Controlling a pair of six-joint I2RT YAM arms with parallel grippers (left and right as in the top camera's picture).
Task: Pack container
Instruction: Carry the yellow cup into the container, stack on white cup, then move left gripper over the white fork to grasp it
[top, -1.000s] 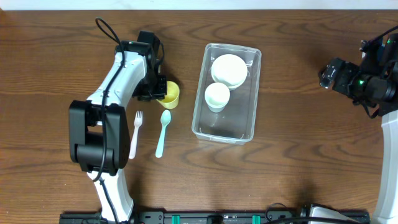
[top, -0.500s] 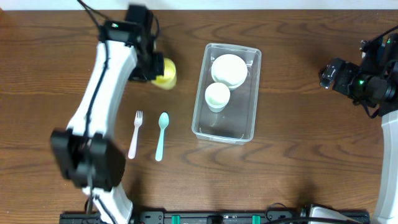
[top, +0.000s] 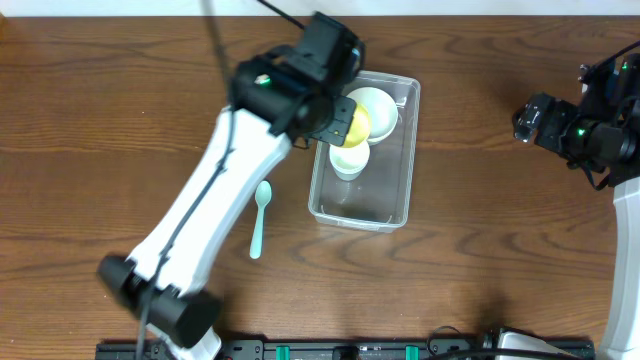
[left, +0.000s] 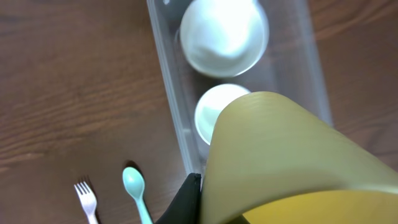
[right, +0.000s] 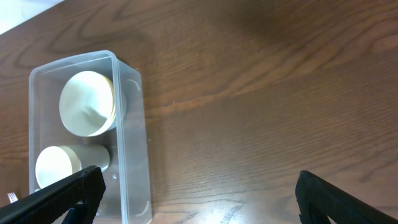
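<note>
The container (top: 408, 150) is a clear rectangular tub at mid table. It holds a white bowl (top: 378, 103) at its far end and a white cup (top: 348, 160) in its middle. My left gripper (top: 340, 118) is shut on a yellow cup (top: 358, 124) and holds it above the tub's left side, between bowl and white cup. In the left wrist view the yellow cup (left: 280, 149) fills the lower right, over the tub (left: 166, 93). My right gripper (right: 199, 199) is wide open and empty, well right of the tub (right: 132, 124).
A teal spoon (top: 260, 215) lies on the wood left of the tub. A white fork (left: 86, 199) lies beside the spoon (left: 134, 185); the left arm hides it in the overhead view. The right arm (top: 585, 130) sits at the table's right edge.
My left gripper has lifted the yellow cup from the table left of the tub and carried it right, over the tub. The right arm has not moved.
</note>
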